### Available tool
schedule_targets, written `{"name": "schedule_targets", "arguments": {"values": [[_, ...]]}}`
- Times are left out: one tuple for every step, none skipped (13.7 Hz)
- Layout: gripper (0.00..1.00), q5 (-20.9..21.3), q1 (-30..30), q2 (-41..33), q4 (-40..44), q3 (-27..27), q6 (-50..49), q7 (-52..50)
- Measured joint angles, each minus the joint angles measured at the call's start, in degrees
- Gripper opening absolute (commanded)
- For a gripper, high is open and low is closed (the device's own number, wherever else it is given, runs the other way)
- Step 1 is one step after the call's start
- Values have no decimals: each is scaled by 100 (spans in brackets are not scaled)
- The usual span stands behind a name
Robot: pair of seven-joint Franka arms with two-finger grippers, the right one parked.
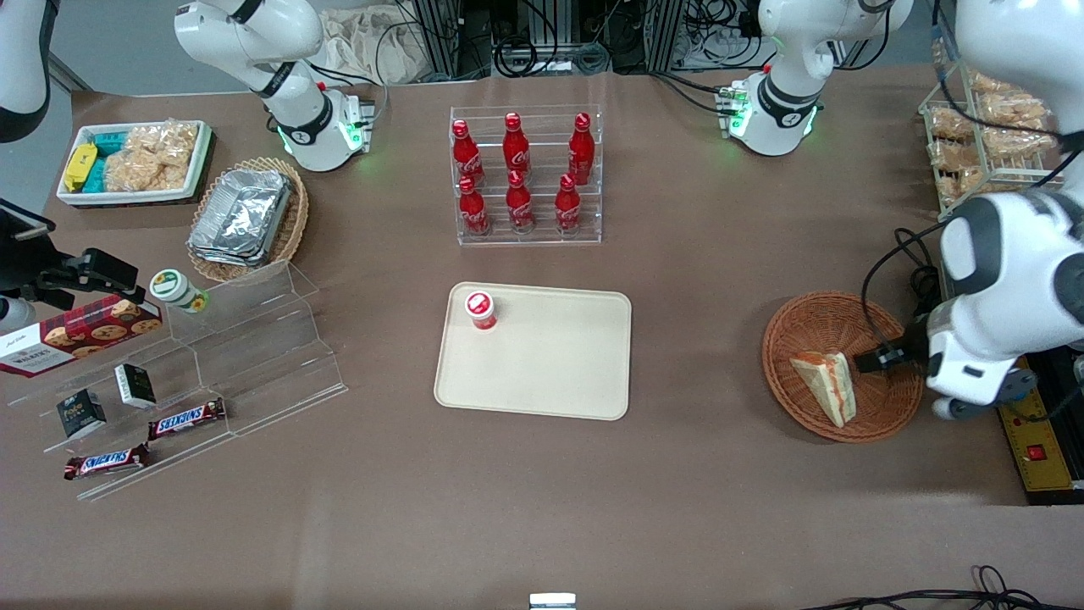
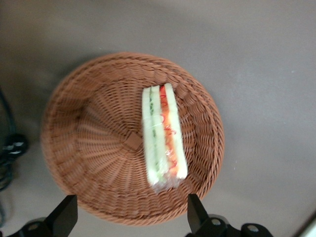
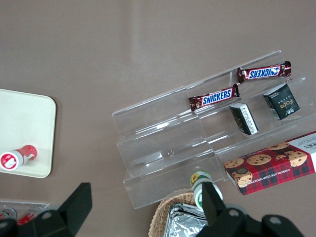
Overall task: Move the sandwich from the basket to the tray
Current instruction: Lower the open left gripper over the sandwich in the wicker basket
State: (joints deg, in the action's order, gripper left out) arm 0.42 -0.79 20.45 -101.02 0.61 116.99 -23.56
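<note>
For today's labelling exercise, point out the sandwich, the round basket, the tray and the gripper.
sandwich (image 2: 164, 138), left wrist view, its filling edge.
basket (image 2: 89, 148), left wrist view, bare woven floor.
tray (image 1: 550, 364), front view, bare middle.
gripper (image 2: 131, 217), left wrist view, midway between its open fingertips, above the basket.

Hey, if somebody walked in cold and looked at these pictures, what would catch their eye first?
Probably the sandwich, lying in the round brown basket at the working arm's end of the table, with the open tool poised over the basket. Next, the red bottles ranked in a clear rack, farther from the front camera than the cream tray, which carries one small red-capped bottle in a corner.
</note>
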Motion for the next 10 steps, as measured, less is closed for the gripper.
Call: {"name": "schedule_targets", "arguments": {"values": [[100,0,-31,175,0,-7,149,-87],[100,1,-49,333,-2,-10,302,-185],[100,2,-56,480,-3,-12,457,-252],[100,2,-62,618,-3,-14,604,-294],[100,4,-70,751,-3,-19,728,-329],[100,5,-79,868,-3,-22,804,-352],[90,7,-91,967,-2,-22,840,-364],[69,12,-100,1035,-3,-22,849,-373],[48,17,-108,1076,-3,-22,849,-377],[30,23,-110,1086,-3,-22,845,-377]]}}
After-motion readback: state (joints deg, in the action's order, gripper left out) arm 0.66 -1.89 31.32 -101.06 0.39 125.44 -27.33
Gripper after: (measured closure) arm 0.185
